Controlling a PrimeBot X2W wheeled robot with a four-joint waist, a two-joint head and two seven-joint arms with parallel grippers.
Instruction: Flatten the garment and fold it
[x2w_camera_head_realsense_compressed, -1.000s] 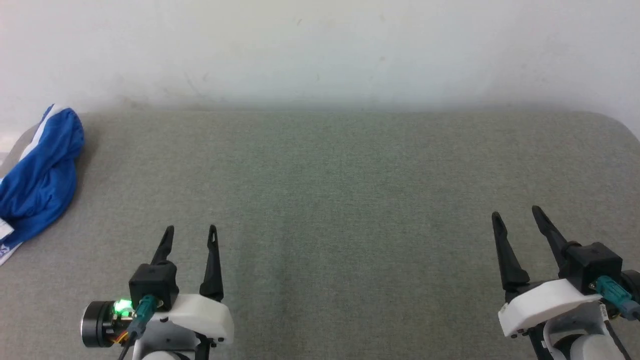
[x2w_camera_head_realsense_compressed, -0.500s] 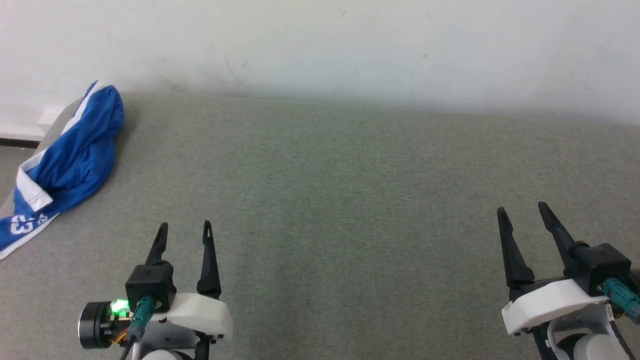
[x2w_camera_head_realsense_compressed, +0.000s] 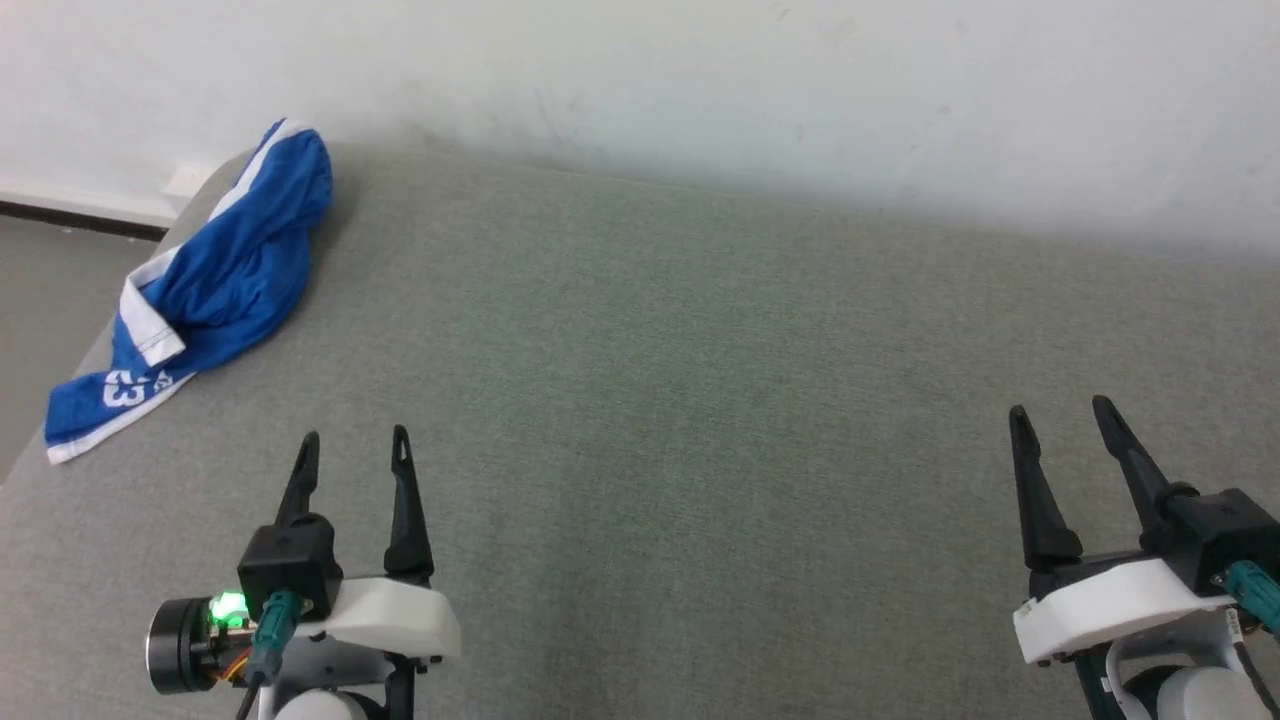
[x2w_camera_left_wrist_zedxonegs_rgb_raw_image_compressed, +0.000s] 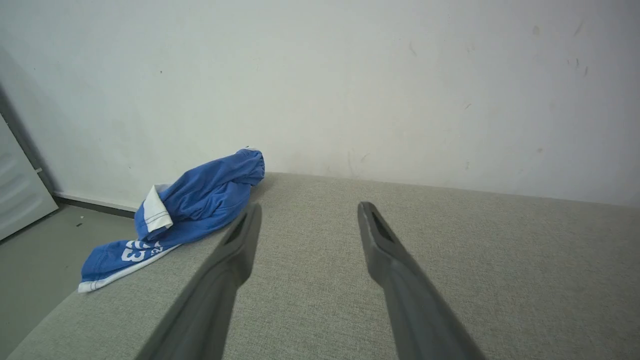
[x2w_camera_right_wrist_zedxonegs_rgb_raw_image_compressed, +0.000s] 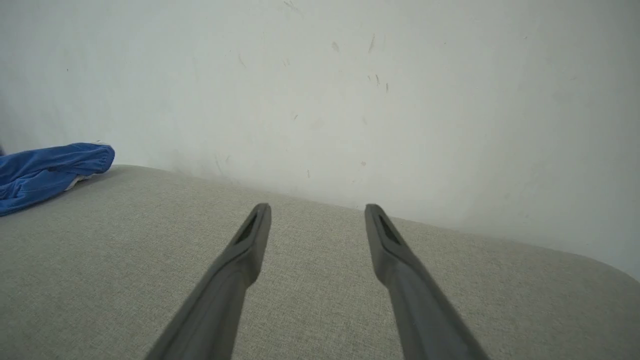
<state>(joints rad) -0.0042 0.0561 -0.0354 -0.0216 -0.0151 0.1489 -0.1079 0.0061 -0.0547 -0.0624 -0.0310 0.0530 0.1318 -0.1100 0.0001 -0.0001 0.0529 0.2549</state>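
View swung left; garment (x2w_camera_head_realsense_compressed: 215, 270) bunched at cushion (x2w_camera_head_realsense_compressed: 700, 350) far-left edge.

Head cam high, looking forward-down over grey-green fabric surface (x2w_camera_head_realsense_compressed: 700, 400) toward white wall (x2w_camera_head_realsense_compressed: 640, 60). Both wrist cams low, near the surface, facing that wall; all three share crumpled blue-and-white fabric garment (x2w_camera_head_realsense_compressed: 230, 270).

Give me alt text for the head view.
Crumpled blue shorts lie at the far-left corner of a grey padded surface. The left gripper and right gripper sit open and empty near the view's bottom corners, apart from the shorts.
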